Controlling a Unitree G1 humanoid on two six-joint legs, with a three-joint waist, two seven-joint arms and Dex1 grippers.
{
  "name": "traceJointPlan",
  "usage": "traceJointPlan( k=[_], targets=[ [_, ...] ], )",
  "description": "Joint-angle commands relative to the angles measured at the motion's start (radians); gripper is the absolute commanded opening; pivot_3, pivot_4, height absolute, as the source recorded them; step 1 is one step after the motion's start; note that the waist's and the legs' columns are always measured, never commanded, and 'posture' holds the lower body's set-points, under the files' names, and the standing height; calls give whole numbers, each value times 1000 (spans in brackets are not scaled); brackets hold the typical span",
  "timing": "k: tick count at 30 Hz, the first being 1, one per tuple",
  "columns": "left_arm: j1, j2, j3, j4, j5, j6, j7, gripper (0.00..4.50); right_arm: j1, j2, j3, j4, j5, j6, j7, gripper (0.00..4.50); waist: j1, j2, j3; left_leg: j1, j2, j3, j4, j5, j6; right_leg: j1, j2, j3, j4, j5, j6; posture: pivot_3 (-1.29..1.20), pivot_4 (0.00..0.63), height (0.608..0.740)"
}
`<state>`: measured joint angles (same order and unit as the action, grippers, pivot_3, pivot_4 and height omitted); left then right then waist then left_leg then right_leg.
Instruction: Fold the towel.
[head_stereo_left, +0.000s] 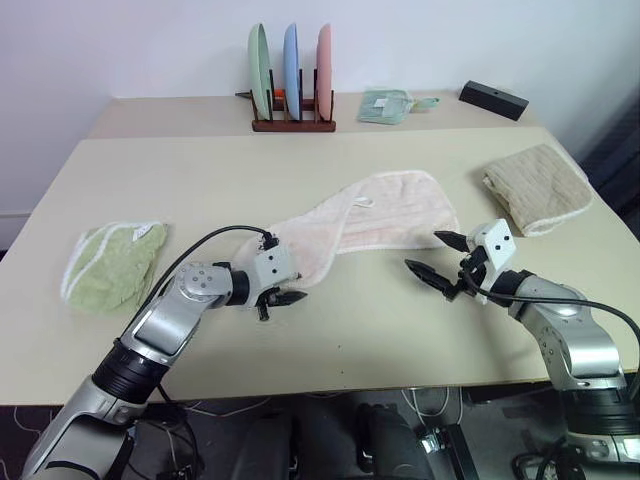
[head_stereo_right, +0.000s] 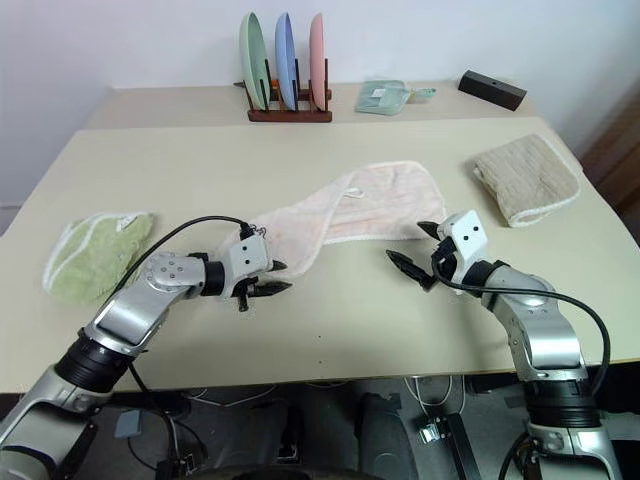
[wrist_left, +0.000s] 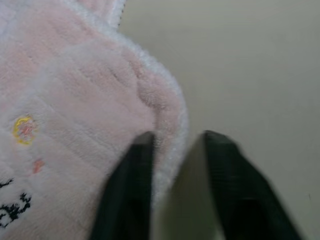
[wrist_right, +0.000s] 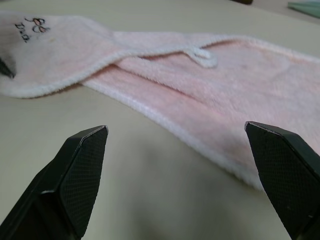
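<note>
Left eye view: the pink towel (head_stereo_left: 365, 222) lies unfolded on the worktop (head_stereo_left: 200, 175), its long axis running diagonally from the near left, where the logo end rests, up to the wider far-right end. A small white loop (wrist_right: 204, 55) sits on its upper face near mid-length.

The left end effector (head_stereo_left: 283, 297) is at the near-left end of the towel. In the left wrist view its two fingers (wrist_left: 127, 190) stand close together with the white-edged corner of the towel between them; the pinch appears to be closing on that edge, and a firm hold cannot be confirmed.

The right end effector (head_stereo_left: 437, 258) is released, with its jaws spread wide. It hovers just off the near long edge of the towel, towards the far-right end, and is apart from the fabric. The right wrist view shows the towel lying straight ahead of it, across the line of the fingers.

Judgement: each arm is nearer one end of the long axis, the left at the logo end and the right at the wide end. The coming move probably requires the right end effector to advance to the edge ahead of it before any fold along the long axis can begin.

A light green towel (head_stereo_left: 108, 262), a beige towel (head_stereo_left: 537, 187) and a plate rack (head_stereo_left: 292, 122) lie well apart from the work.
</note>
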<state>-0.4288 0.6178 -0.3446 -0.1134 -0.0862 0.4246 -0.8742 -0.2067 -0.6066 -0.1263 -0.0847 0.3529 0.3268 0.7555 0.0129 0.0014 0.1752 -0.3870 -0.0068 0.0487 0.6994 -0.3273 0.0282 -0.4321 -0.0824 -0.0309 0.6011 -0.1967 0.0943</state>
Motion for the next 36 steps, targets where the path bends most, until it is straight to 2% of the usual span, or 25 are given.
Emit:
traceJointPlan(
  k=[1, 10, 13, 15, 17, 20, 25, 30, 36],
  targets=[
    [9, -5, 27, 14, 21, -18, 21, 27, -6, 0, -8, -1, -4, -30, 6, 4500, 0, 0, 0, 0, 0, 0, 0, 0, 0, 0, 0, 0, 0, 0, 0, 0, 150, 740],
    [49, 16, 81, -49, -35, -81, -39, 27, 20, -17, -8, -2, -22, -47, 31, 4500, -1, 0, 0, 0, 0, 0, 0, 0, 0, 0, 0, 0, 0, 0, 0, 0, 150, 740],
    [101, 103, 160, -164, -185, 21, -165, 27, 23, -35, 1, -1, -39, -54, 50, 4500, -4, 0, 0, 0, 0, 0, 0, 0, 0, 0, 0, 0, 0, 0, 0, 0, 150, 740],
    [187, 235, 227, -232, -248, 56, -271, 27, 14, -50, 12, 10, -57, -74, 66, 4500, -14, 0, 0, 0, 1, 0, 0, 0, 0, -1, 0, 0, 1, 0, 0, 0, 150, 740],
    [245, 313, 264, -250, -255, 46, -303, 27, 4, -56, 21, 22, -68, -87, 74, 4500, -21, 0, 0, 0, 1, 0, -1, 0, 0, -2, 0, 0, 1, 0, 0, 0, 150, 740],
    [305, 348, 305, -250, -282, 69, -302, 27, -14, -53, 26, 31, -71, -87, 76, 4500, -17, 0, 0, 0, 1, 0, -1, 0, 0, -1, 0, 0, 1, -2, -3, 0, 150, 740],
    [488, 471, 390, -263, -279, 26, -384, 27, -51, -62, 42, 43, -84, -107, 91, 4500, -25, 0, 0, 0, 1, 0, -1, 0, 0, -2, 0, 0, 0, -2, -3, 0, 150, 740],
    [578, 531, 437, -224, -224, -49, -384, 27, -213, -89, 126, 220, -295, -311, 19, 4500, -27, 1, 1, -1, 1, 2, -1, 0, 0, -3, 0, 0, 0, -2, -4, 0, 150, 740],
    [531, 460, 436, -234, -252, -36, -326, 27, -516, -77, 308, 627, -596, -638, -128, 4500, -27, 1, 1, -1, 1, 2, -1, 1, -1, -4, 0, 0, 0, -2, -4, 0, 150, 740]
  ],
)
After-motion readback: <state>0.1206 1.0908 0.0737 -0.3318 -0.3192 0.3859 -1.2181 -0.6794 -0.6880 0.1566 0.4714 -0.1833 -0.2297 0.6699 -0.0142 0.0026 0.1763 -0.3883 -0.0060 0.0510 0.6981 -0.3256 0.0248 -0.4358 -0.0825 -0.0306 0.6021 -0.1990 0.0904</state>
